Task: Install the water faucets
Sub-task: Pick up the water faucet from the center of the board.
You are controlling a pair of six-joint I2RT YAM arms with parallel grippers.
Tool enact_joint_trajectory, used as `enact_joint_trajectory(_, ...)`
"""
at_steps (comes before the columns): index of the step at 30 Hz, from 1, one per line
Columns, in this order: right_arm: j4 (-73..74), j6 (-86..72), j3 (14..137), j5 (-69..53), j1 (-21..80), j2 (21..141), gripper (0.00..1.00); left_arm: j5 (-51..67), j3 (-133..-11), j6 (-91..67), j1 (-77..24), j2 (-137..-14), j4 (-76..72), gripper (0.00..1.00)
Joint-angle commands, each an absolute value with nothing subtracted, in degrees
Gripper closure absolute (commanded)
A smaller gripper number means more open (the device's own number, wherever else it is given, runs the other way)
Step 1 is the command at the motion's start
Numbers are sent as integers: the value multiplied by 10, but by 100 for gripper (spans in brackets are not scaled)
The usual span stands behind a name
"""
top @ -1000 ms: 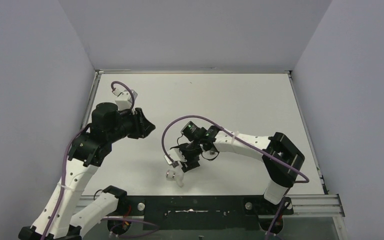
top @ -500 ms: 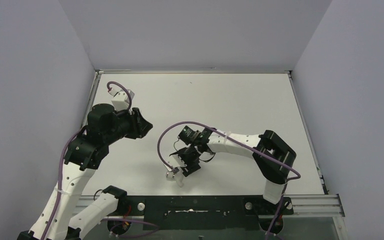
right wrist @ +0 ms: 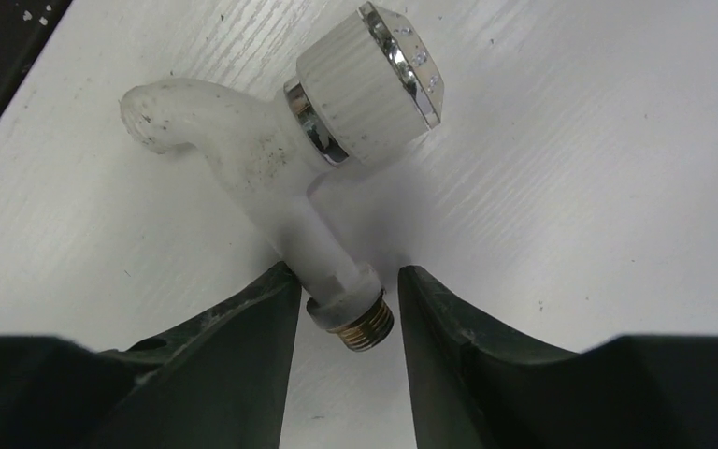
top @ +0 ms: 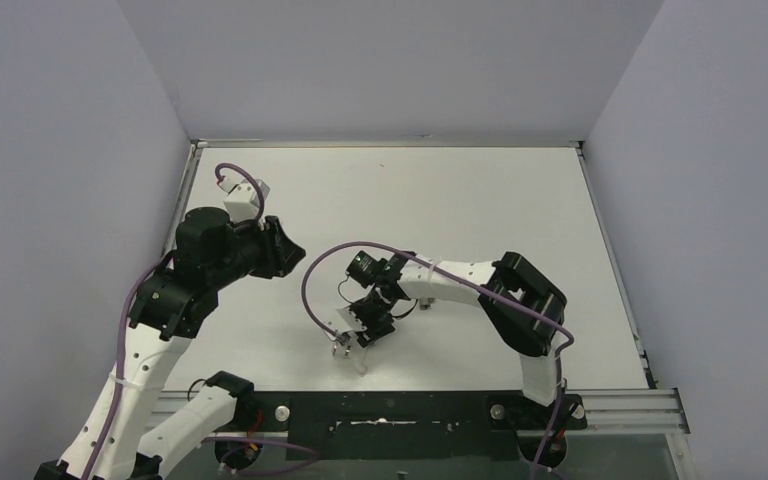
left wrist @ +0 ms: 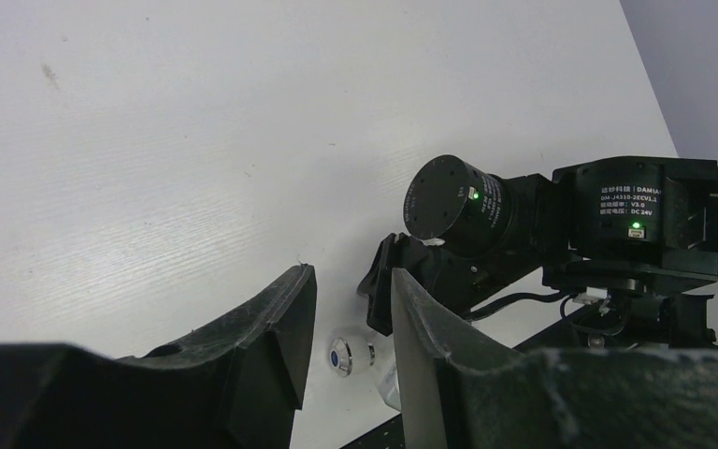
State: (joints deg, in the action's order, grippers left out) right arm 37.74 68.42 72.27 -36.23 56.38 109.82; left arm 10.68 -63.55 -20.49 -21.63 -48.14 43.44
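One of the water faucets (right wrist: 262,178) lies on its side on the white table near the front edge. It has a white curved body, a ribbed white knob (right wrist: 369,79) rimmed in chrome, and a brass threaded end (right wrist: 360,327). My right gripper (right wrist: 348,273) straddles that threaded end, open. Its left finger touches the stem and a small gap remains at the right finger. From above, the faucet (top: 348,352) sits partly under the right gripper (top: 357,335). The left gripper (left wrist: 351,276) hangs in the air, narrowly open and empty. Through its gap I see the knob's blue dot (left wrist: 339,356).
The black front rail (top: 390,425) runs right beside the faucet. Grey walls enclose the table (top: 460,200) on three sides. The left arm (top: 230,255) hovers over the table's left part. A purple cable (top: 310,290) loops above the right wrist.
The right arm has drawn leftward and lowered over the faucet, and its jaws have narrowed around the threaded end. The left arm shifted slightly left, then held still.
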Motion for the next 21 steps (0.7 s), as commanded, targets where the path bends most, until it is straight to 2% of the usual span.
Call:
enact_joint_trajectory(1, 414, 694, 758, -350, 559, 1113, 60, 104, -659, -197, -213, -480, 423, 65)
enact_joint_trajectory(4, 406, 681, 749, -349, 557, 1110, 67, 102, -662, -195, -213, -479, 424, 65)
enact_joint_trajectory(9, 364, 612, 719, -343, 557, 1091, 84, 97, -664, -194, -213, -481, 419, 65)
enact_joint_trajectory(13, 265, 513, 659, -330, 552, 1032, 96, 101, -666, -194, -213, -483, 406, 64)
enact_joint_trajectory(16, 164, 404, 615, -317, 541, 968, 100, 109, -669, -196, -213, -480, 390, 57)
enact_joint_trajectory(21, -12, 293, 504, -251, 529, 836, 100, 135, -669, -213, -212, -461, 329, 46)
